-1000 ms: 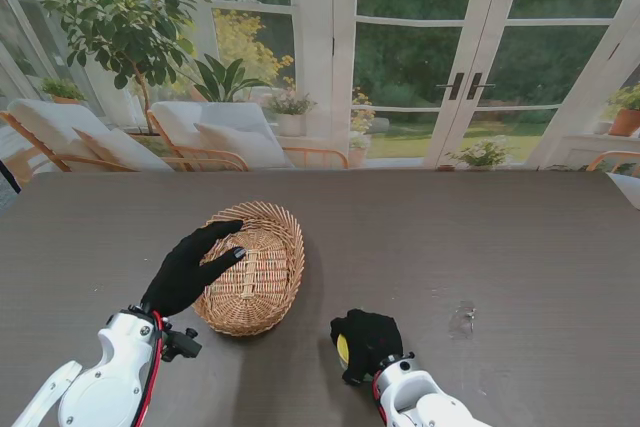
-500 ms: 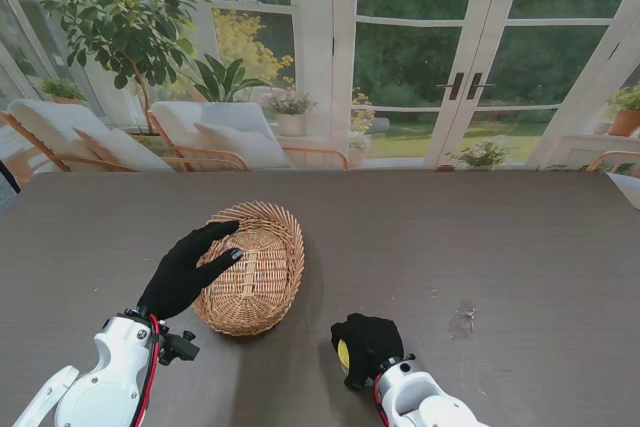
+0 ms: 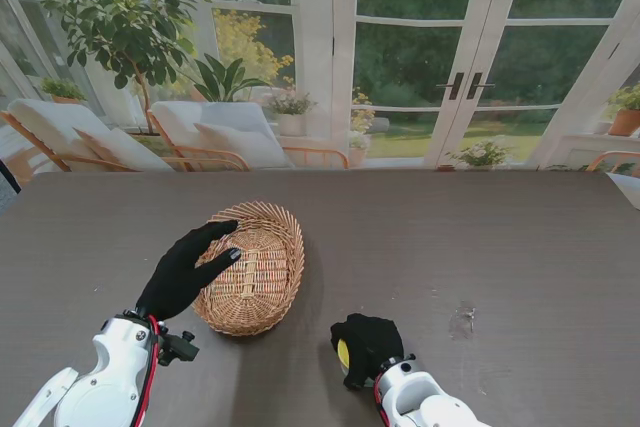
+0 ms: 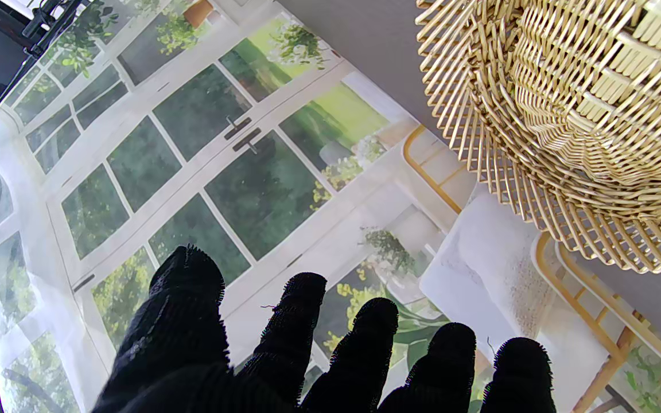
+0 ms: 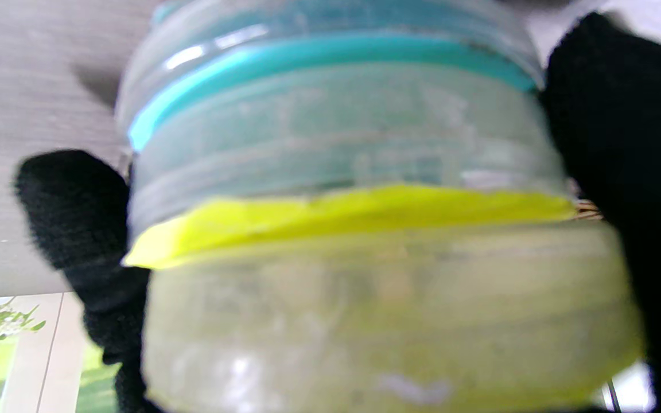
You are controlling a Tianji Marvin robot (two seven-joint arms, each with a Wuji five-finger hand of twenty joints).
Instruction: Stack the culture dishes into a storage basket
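Observation:
An oval wicker basket (image 3: 252,267) lies on the dark table, left of centre. My left hand (image 3: 188,268) in a black glove hovers at its left rim with the fingers (image 4: 302,321) spread and nothing held; the basket's woven wall (image 4: 566,115) fills only the upper right of that wrist view. My right hand (image 3: 366,345) is close to me, right of the basket, shut on a stack of clear culture dishes (image 5: 336,229). The stack shows a teal band (image 5: 330,54) and a yellow band (image 5: 353,215). From the stand only a yellow sliver (image 3: 342,352) of it shows.
A pale smudge or clear object (image 3: 462,320) marks the table to the right of my right hand. The table's far edge (image 3: 330,171) runs under glass doors, with chairs and plants beyond.
My left hand has drawn slightly back toward me along the basket rim. My right hand with the dishes has barely moved.

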